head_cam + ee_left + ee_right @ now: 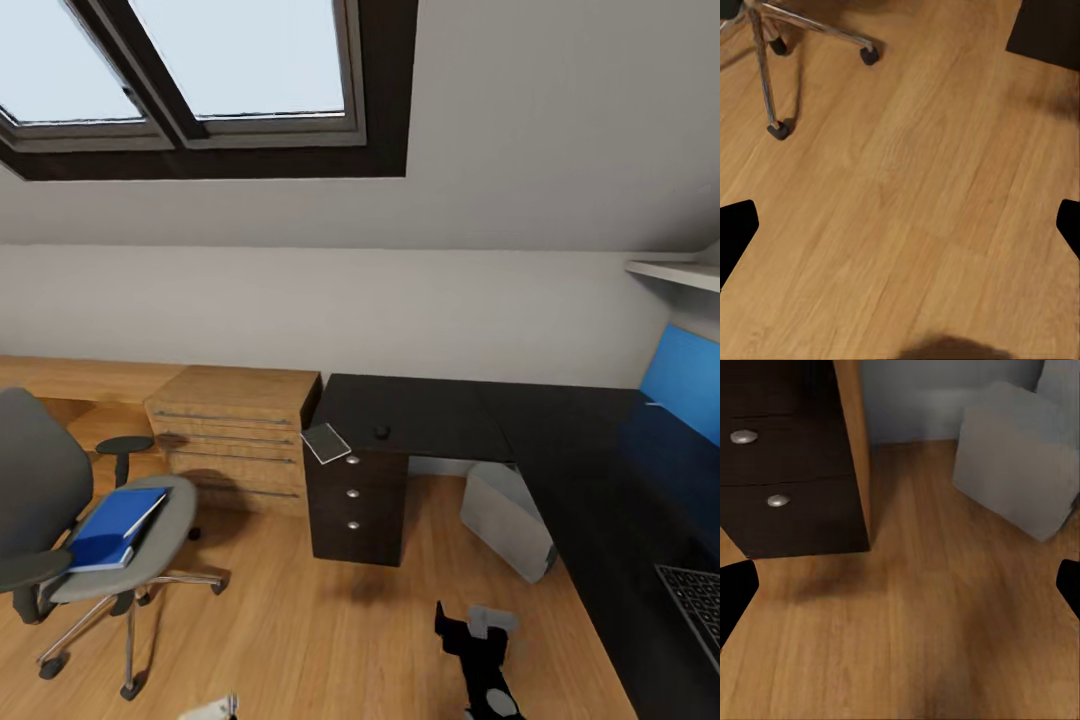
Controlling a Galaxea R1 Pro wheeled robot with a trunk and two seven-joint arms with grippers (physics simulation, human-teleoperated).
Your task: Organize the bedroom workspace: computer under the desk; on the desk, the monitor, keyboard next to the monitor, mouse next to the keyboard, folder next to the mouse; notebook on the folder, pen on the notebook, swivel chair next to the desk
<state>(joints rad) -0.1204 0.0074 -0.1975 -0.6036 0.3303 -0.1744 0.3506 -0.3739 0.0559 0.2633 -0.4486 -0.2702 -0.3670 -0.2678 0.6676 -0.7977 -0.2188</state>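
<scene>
Head view: folder (112,524) on swivel chair (60,500) seat; notebook (326,442) and mouse (382,432) on desk (430,410); computer (508,520) beneath. Left wrist: pincer (900,229) spread, empty, over floor (907,195). Right wrist: pincer (900,589) spread, empty, facing black cabinet (787,472).

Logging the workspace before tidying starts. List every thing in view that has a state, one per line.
folder: lying flat on the swivel chair seat, not yet on the desk.
notebook: flat on the desk corner, overhanging the edge.
mouse: resting on the desk.
computer: standing on the floor under the desk.
keyboard: lying on the desk.
black cabinet: drawers closed.
left tool: open, empty.
right tool: open, empty.
</scene>
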